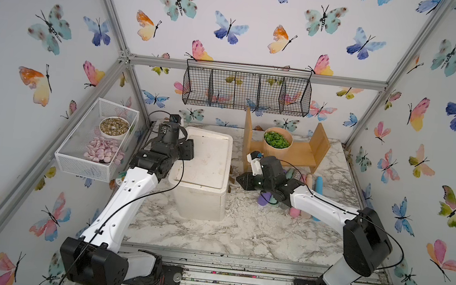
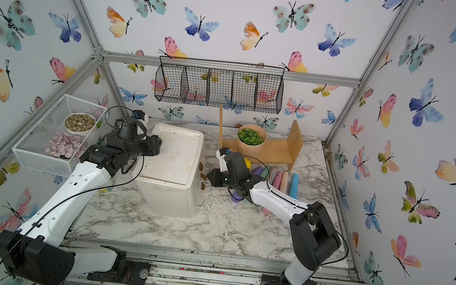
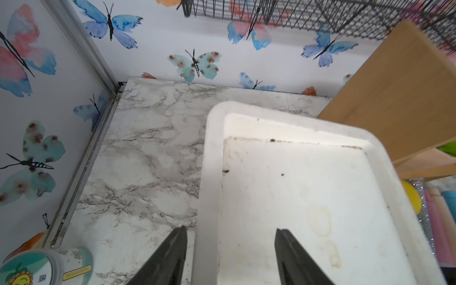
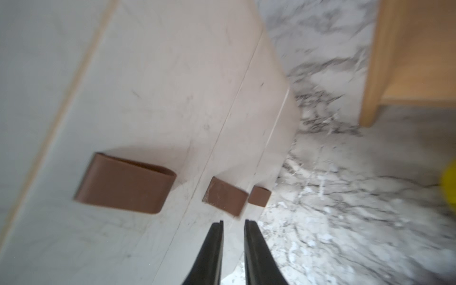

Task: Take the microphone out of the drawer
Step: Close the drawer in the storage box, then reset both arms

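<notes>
Overhead, in both top views: marble-patterned table point(image 1: 240, 232), pale grit strewn in front of the white drawer unit point(image 1: 203, 172). Enclosed on three sides by butterfly-print walls point(image 1: 235, 18) on an aluminium frame point(image 1: 258, 72). Black wire basket point(image 1: 247, 90) hung on the back wall. White mesh tray point(image 1: 72, 160) on the left wall, holding a bowl of pebbles point(image 1: 114, 126) and pink pieces point(image 1: 103, 149). Wooden shelf point(image 1: 320, 145) at the back right with a pot of green leaves point(image 1: 276, 140); row of coloured sticks point(image 1: 318, 185) lying in front of it.

Left gripper point(image 3: 230, 229): spread wide, holding nothing, straddling the unit's top rim, with one finger over the table and one over the stained top.

Right gripper point(image 4: 233, 221): narrow gap, nothing between, just short of the middle brown handle point(image 4: 225, 196).

All three drawer fronts flush with the unit. Microphone: not seen, place cannot be told.
</notes>
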Available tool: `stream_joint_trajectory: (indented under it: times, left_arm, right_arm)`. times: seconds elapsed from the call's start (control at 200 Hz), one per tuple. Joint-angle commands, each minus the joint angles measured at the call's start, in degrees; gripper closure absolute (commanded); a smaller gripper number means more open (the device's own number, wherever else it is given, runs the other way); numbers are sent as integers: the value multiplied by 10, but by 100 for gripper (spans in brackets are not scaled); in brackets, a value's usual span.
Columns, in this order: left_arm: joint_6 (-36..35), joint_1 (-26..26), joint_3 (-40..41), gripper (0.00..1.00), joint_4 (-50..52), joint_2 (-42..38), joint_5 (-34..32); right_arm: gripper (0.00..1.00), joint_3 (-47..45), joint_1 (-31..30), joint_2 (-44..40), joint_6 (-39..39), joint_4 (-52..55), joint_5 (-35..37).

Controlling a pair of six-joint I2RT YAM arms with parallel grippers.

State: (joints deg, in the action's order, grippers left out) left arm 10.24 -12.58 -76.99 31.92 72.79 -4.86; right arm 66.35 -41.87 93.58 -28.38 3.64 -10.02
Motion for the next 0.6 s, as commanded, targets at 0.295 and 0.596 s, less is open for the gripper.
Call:
stream_joint_trajectory:
  times: [0.295, 0.596]
  left_arm:
    - [0, 39, 39, 14, -33, -95, -123]
    - [34, 153, 167, 14, -85, -145, -55]
  right_arm:
    - [36, -87, 13, -126, 243, 41, 608]
    - [31, -167, 127, -181, 239, -28, 597]
